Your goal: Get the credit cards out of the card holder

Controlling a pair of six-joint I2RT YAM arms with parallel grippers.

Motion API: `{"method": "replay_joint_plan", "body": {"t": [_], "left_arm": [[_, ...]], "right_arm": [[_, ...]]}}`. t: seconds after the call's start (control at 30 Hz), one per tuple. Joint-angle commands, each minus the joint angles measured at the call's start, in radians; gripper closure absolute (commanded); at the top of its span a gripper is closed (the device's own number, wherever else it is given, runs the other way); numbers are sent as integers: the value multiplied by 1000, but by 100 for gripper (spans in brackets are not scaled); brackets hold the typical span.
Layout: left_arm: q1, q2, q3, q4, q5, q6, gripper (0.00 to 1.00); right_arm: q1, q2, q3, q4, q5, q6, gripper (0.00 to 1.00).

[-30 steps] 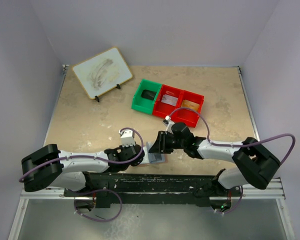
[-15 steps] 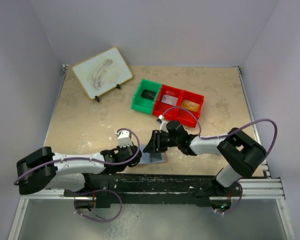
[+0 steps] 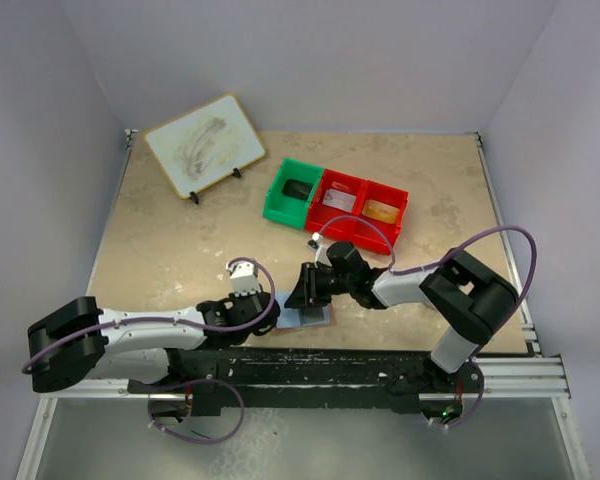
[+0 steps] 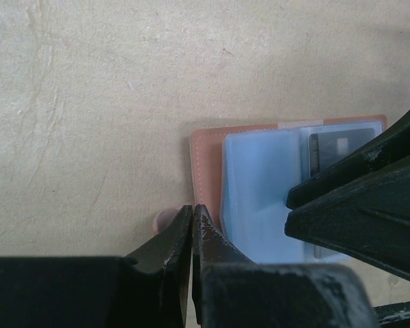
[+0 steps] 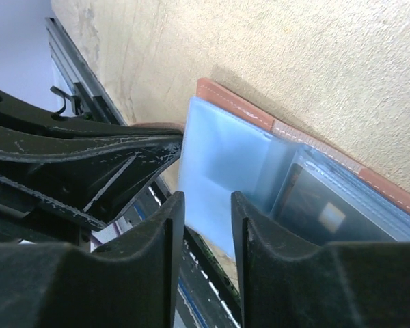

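Card holder [image 4: 260, 188] open; dark card [image 4: 338, 145] apparently inside.

the beige table [image 3: 180, 250] carries the open card holder [image 3: 310, 320], plastic bins [image 3: 280, 213] and a propped board [image 3: 205, 145].

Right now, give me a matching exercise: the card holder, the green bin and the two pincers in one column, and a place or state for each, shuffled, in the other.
Column one:
1. card holder
2. green bin
3. left pincer
4. right pincer

Column two:
A. jaws apart, over the open holder
B. lying open on the table
C. shut, tips at the holder's edge
D. contains a small dark object

Pairs: 1-B, 2-D, 3-C, 4-A
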Motion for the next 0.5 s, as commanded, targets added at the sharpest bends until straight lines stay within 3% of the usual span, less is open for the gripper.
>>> {"method": "replay_joint_plan", "body": {"t": [0.0,0.13,0.27,0.47], "left_arm": [[-6,-69,24,-37,-53,-26,100],[-6,-142,34,7,-26,27,92],[-6,-116,65,137,81,138,82],[-6,49,124,133,87,123,88]], "right_arm": [[8,-2,42,-32,31,-30,68],[9,-19,46,-80,79,-50,74],[11,-40,48,-115,115,-61,75],[11,-83,44,-146,171,-60,75]]}}
